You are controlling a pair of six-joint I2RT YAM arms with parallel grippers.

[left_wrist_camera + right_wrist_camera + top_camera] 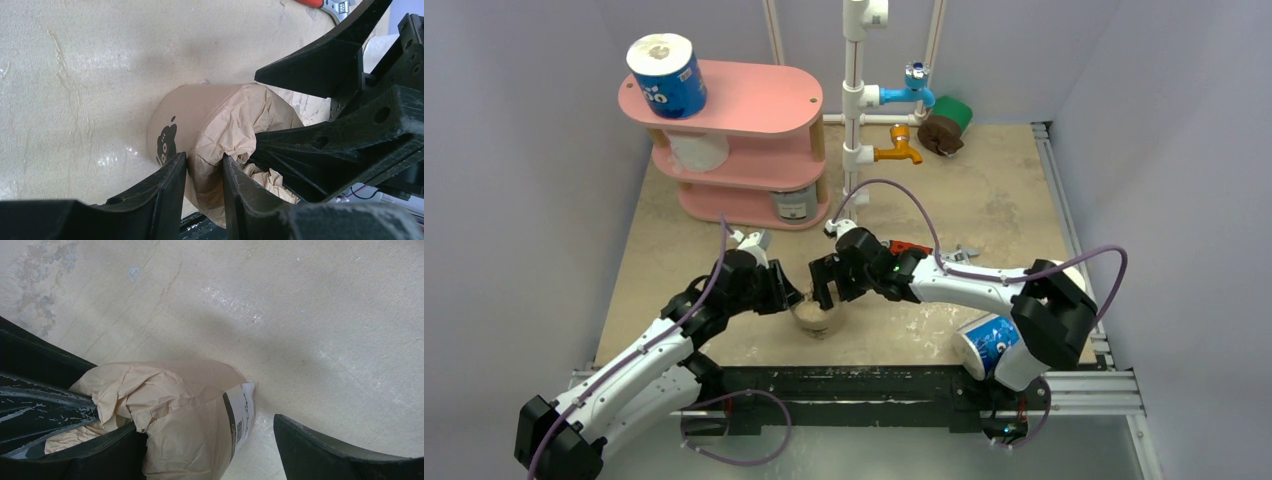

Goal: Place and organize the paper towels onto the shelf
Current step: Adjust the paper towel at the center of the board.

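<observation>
Between grey walls (524,150), scuffed beige tabletop (994,200)

We show a beige mottled table (984,200) carrying a pink three-tier shelf with oval boards (759,100) at its far left. Top board: a blue printed paper roll (667,75), upright. Middle board: a bare white roll (699,150). Bottom board: a grey-wrapped roll (794,203). Directly on the table we mark a brown paper-wrapped roll (816,318) near the front, a second blue printed roll (987,343) at the near right edge, a green-wrapped roll (959,112) beside a dark brown roll (939,135) at the far edge, a white pipe frame with blue and orange taps (856,100), and a red-handled wrench (911,247).
</observation>
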